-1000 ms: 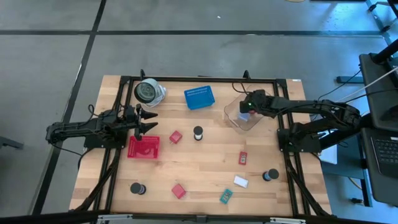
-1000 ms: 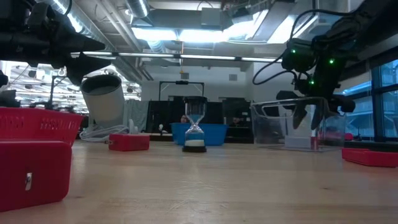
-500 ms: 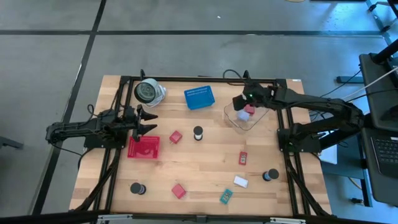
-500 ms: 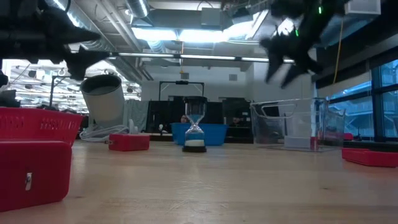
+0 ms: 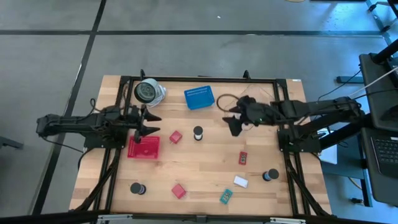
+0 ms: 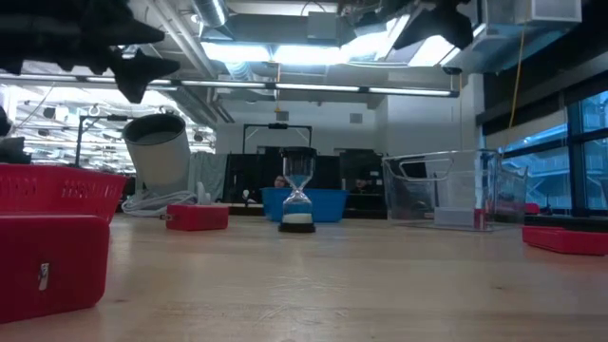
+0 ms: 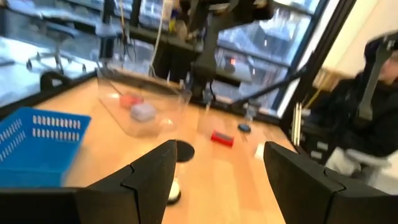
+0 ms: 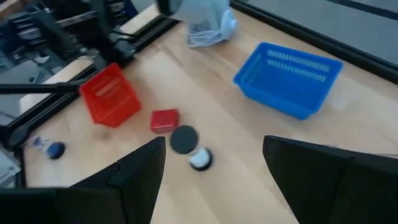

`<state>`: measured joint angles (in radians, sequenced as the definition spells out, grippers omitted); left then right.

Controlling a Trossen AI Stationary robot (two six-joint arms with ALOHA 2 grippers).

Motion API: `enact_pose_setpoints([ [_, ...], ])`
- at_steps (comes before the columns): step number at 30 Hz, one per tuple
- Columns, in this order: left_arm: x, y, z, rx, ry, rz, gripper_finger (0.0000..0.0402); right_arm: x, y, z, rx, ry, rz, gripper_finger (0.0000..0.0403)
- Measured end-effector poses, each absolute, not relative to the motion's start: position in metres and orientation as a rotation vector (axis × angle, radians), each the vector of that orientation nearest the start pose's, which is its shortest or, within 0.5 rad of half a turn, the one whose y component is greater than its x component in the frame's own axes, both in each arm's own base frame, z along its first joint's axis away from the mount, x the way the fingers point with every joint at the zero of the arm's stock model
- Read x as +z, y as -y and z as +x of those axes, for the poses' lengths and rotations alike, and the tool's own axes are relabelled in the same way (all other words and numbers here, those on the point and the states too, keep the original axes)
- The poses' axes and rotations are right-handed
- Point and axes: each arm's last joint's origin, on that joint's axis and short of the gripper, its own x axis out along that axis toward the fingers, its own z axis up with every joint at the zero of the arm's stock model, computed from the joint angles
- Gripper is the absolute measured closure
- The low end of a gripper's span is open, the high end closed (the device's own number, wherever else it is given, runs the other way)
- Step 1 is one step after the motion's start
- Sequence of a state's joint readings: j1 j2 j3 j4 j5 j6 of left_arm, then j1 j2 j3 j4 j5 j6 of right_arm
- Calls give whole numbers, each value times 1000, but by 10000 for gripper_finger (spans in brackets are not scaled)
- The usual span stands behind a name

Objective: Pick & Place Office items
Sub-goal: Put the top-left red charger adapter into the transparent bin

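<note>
Right claw: fingers parted, holding nothing, raised above the bench beside the clear tub, between it and the blue basket. In its wrist view the fingers frame an hourglass and a red cube below.

Left claw: fingers spread, empty, held over the red tray at the left side of the bench.

Office items, on the bench:
- red cube and hourglass, side by side, centre;
- flat red block, right of centre;
- hourglass, near the right edge;
- white block and teal block, near the front edge;
- second red cube and third hourglass, front left;
- two pieces, one reddish, one pale blue, inside the tub.

Grey-and-white cylinder: back left corner.

Surface: pale wood, black frame rails along the edges. Bare wood lies open across the middle between the arms.

Room: grey floor; ceiling lights and large windows beyond the bench.
</note>
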<state>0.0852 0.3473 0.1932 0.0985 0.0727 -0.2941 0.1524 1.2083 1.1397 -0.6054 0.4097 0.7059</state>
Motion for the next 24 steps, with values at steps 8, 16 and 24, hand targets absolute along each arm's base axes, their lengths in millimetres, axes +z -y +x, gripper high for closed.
enact_pose_setpoints([
  [8,206,14,155,-166,-305,-351,162,329,-58,247,-416,-541,432,130],
  [16,201,71,187,-401,-413,-274,162,318,-78,253,-370,-590,402,131],
  [24,204,113,217,-339,-556,6,155,303,-88,262,-376,-640,407,131],
])
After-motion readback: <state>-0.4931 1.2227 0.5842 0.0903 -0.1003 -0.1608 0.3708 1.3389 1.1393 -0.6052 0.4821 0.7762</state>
